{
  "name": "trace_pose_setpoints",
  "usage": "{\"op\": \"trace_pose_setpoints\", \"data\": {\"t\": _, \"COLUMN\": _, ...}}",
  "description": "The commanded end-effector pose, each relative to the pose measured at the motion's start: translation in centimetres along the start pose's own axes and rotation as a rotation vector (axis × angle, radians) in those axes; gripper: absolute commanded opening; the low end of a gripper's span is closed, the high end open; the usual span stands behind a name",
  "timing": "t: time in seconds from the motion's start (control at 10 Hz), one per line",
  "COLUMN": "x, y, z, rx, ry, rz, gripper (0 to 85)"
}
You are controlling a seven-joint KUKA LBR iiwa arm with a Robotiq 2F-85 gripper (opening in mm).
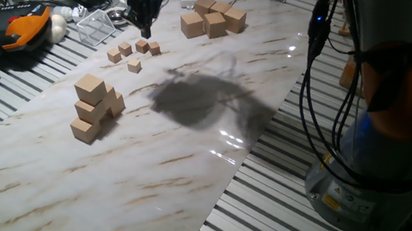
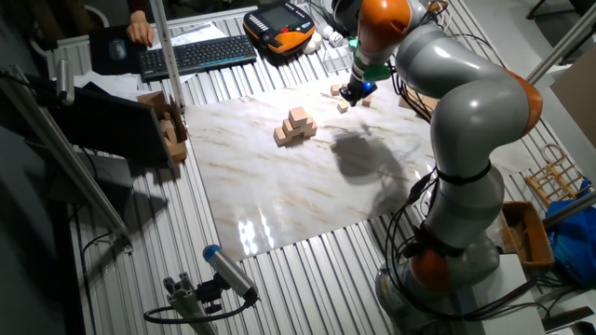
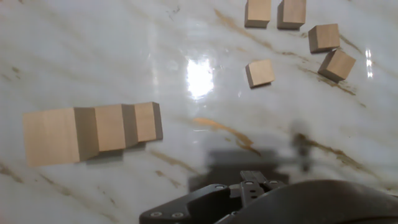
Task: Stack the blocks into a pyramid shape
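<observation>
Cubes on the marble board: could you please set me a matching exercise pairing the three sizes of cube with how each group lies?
Things:
1. tiny blocks
2. medium cubes
3. large cubes

States:
A. clustered at the board's far end, seen from one fixed view
B. piled up, some resting on others
C. lying singly, none stacked

Pairs: 1-C, 2-B, 3-A

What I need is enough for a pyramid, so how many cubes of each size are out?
Tiny cubes: 5, loose
Medium cubes: at least 4 showing, stacked; more may be hidden
Large cubes: 5, clustered
Total: at least 14
</observation>
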State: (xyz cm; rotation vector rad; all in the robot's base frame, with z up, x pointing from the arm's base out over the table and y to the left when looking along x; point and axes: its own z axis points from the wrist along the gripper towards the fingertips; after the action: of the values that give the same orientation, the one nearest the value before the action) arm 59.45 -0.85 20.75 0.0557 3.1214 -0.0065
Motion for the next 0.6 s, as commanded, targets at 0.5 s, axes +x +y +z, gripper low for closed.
{"op": "trace_pose_setpoints", "data": {"t": 0.5, "x": -0.06, "y": -0.30, "z": 0.68, "rx": -0.003, "ry": 0.030, "rz": 0.016, "gripper": 0.0}}
